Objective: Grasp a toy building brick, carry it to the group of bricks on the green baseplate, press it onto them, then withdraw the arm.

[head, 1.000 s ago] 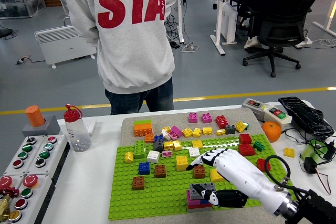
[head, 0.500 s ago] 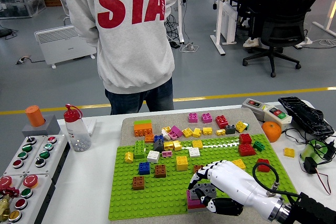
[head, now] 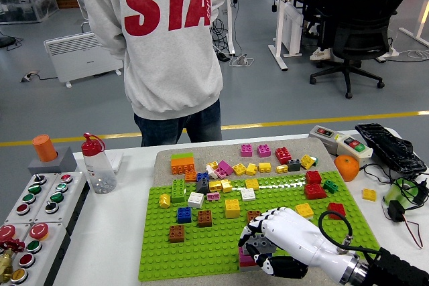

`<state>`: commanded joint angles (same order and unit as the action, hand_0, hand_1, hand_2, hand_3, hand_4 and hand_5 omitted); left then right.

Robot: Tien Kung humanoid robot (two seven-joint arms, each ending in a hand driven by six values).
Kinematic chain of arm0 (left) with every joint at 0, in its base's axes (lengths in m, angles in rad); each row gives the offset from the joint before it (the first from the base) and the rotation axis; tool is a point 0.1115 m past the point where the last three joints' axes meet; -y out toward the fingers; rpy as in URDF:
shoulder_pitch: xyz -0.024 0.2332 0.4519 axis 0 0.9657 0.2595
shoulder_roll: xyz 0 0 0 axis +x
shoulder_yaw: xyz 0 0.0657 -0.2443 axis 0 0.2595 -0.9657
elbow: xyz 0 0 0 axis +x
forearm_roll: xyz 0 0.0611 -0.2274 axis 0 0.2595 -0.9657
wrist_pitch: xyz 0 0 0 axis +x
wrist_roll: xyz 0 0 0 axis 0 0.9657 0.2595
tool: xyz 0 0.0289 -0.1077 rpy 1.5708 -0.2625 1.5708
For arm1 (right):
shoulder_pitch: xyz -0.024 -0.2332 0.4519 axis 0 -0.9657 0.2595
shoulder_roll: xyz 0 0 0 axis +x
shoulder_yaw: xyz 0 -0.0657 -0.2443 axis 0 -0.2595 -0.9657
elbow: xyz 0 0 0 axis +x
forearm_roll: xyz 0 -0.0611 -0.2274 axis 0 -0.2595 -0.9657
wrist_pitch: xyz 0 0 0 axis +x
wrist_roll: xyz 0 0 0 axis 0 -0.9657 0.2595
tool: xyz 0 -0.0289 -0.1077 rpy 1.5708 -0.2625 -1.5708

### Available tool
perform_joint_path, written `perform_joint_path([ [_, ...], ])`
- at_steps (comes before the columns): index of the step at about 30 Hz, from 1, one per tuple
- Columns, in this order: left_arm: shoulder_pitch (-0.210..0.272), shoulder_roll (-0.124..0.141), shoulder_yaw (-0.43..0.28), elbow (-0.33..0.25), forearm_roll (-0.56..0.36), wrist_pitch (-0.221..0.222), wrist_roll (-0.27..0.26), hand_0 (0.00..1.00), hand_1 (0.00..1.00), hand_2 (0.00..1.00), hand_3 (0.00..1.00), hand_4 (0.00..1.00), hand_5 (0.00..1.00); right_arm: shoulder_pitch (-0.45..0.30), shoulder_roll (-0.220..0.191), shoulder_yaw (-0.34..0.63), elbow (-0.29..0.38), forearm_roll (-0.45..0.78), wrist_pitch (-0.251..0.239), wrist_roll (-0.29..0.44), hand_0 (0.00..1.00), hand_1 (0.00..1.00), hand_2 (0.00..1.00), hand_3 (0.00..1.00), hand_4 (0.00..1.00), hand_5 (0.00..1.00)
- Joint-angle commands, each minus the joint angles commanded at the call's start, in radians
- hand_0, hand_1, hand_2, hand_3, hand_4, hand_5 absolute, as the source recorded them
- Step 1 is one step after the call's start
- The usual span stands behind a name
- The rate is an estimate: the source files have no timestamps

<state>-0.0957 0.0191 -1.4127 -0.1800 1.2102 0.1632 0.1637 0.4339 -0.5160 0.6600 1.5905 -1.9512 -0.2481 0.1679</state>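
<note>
1. Now, in the head view, the right robot hand (head: pixel 268 246) sits lower and nearer the baseplate's front edge than a second ago, when it hovered higher over the brown brick; half a second ago it was already dropping onto the stack.
2. Its white, black-jointed fingers (head: pixel 258 227) curl down over a grey brick (head: pixel 263 243), and the thumb closes in from below, but the hand is half open over that brick, with a gap between fingers and thumb.
3. Directly beneath the hand, the grey brick rests on a small stack (head: pixel 245 258) whose magenta layer peeks out at the hand's left side, on the green baseplate (head: pixel 201 249).
4. I judge this to be the pressing step: the carry looks finished, and what remains is seating the brick, releasing it and pulling the arm back.
5. Whether the studs have fully engaged is hidden by the fingers.
6. The bricks are hard, glossy plastic blocks with round studs; the baseplate is a flat sheet of regular studs lying on a beige mat on the white surface (head: pixel 120 232).
7. Beyond the hand lie loose bricks, including a brown brick (head: pixel 204 218) and a yellow brick (head: pixel 232 208) up and to its left.
8. The hand's shell is smooth and rounded, with a black cable looping behind its wrist.
9. The left arm is out of sight.
</note>
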Motion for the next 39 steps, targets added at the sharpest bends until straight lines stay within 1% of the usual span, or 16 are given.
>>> perform_joint_path([
  [17, -0.003, 0.000, 0.004, 0.000, -0.006, 0.000, -0.001, 0.657, 0.681, 0.709, 0.579, 0.298, 0.998, 0.010, 0.007, -0.015, -0.029, -0.005, 0.013, -0.016, 0.493, 0.559, 0.556, 0.542, 0.381, 0.202],
  [39, -0.004, 0.000, 0.003, 0.000, -0.005, 0.000, -0.001, 0.657, 0.682, 0.709, 0.579, 0.300, 0.998, 0.017, 0.017, -0.027, -0.038, -0.004, 0.023, -0.019, 0.492, 0.559, 0.554, 0.541, 0.382, 0.191],
])
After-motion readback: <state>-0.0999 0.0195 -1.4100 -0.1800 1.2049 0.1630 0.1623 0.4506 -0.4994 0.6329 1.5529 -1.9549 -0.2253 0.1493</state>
